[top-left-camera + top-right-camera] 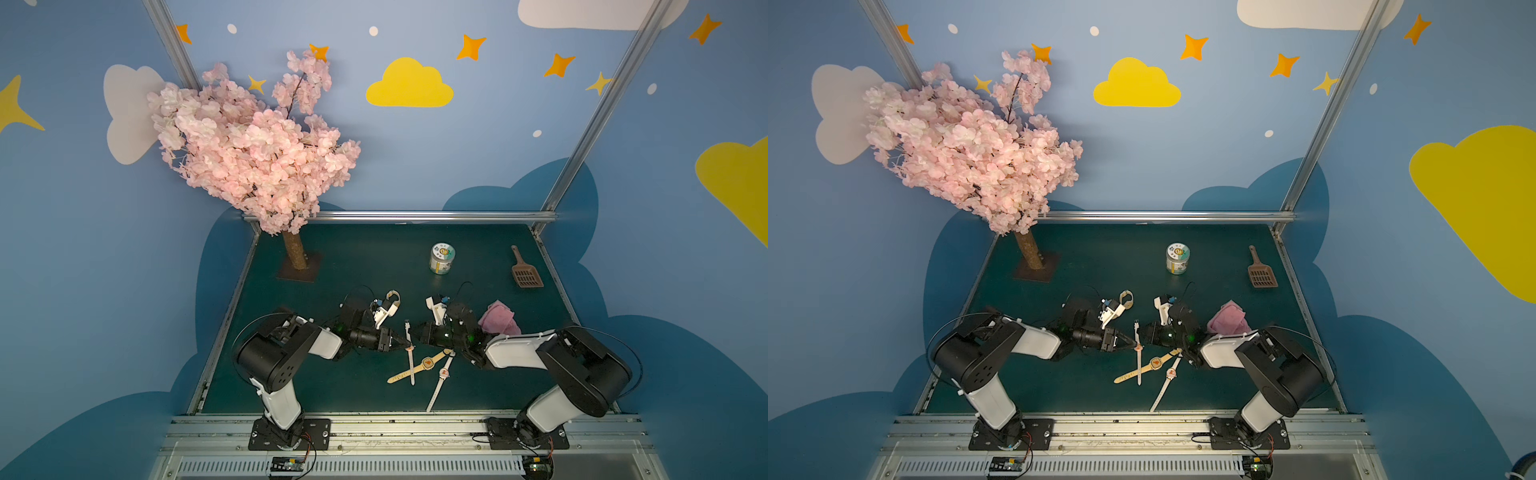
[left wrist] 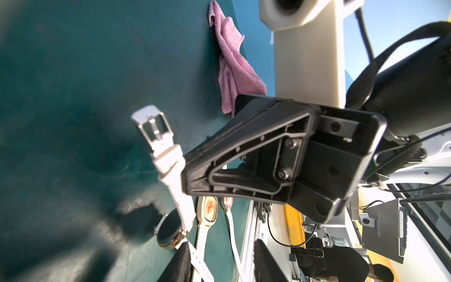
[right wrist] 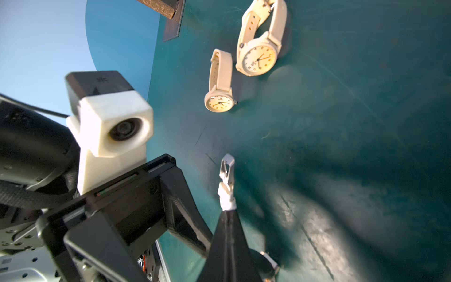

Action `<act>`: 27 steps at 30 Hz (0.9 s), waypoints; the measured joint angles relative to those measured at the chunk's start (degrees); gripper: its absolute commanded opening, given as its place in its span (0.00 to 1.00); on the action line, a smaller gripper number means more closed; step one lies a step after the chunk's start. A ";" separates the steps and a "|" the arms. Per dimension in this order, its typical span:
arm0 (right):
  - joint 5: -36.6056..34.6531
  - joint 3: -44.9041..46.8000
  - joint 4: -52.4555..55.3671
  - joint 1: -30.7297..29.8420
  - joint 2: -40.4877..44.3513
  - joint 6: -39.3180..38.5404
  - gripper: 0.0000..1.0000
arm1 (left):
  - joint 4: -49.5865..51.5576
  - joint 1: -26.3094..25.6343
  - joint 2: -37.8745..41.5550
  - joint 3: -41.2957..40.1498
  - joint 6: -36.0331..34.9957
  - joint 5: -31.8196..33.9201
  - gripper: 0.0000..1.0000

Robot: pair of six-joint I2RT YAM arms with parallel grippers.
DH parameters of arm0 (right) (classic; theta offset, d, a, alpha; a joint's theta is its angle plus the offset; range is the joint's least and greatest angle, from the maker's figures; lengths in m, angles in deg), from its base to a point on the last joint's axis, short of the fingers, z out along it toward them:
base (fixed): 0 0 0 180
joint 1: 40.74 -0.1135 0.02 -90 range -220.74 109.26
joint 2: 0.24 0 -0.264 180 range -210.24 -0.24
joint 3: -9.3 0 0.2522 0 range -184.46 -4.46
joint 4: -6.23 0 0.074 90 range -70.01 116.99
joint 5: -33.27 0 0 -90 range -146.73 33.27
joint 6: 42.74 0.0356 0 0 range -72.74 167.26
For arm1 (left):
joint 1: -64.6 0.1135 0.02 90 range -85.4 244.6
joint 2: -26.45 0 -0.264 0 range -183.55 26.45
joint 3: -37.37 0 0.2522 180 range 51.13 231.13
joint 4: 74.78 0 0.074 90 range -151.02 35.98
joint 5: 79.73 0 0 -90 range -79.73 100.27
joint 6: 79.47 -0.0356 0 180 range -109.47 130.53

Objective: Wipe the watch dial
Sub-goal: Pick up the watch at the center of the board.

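White-strapped, the watch (image 3: 227,188) is clamped by the right end effector (image 3: 228,213); left end effector (image 2: 220,249) gapes; fetching the pink cloth (image 1: 498,318) seems next.

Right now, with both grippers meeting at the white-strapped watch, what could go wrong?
The right gripper holds the watch only by its strap near the buckle; the dial hangs below and may swing or slip.
The left gripper stands open at the strap, nose to nose with the right; they could collide.
The pink cloth lies on the table behind the right arm, unheld, so wiping cannot start yet.
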State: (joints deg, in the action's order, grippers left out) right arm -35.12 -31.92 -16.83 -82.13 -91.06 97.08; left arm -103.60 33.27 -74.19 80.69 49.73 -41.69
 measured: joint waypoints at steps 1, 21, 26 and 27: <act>0.07 0.04 -0.44 0.07 -0.24 0.31 0.00 | -0.42 -0.17 -0.13 0.00 -0.15 0.17 0.42; 1.99 0.04 -3.80 0.44 -2.27 2.29 0.00 | -1.64 -0.57 -3.78 1.62 -3.43 6.05 0.39; 2.10 0.04 -3.98 0.44 -2.27 2.29 0.00 | -1.68 -0.90 -4.83 2.73 -3.85 6.82 0.33; 2.10 0.04 -3.98 0.44 -2.27 2.29 0.00 | -1.68 -0.98 -5.01 3.02 -3.93 6.84 0.32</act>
State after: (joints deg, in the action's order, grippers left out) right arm -33.02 -31.88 -20.81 -81.69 -93.34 99.37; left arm -105.29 32.29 -79.19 83.71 45.79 -34.85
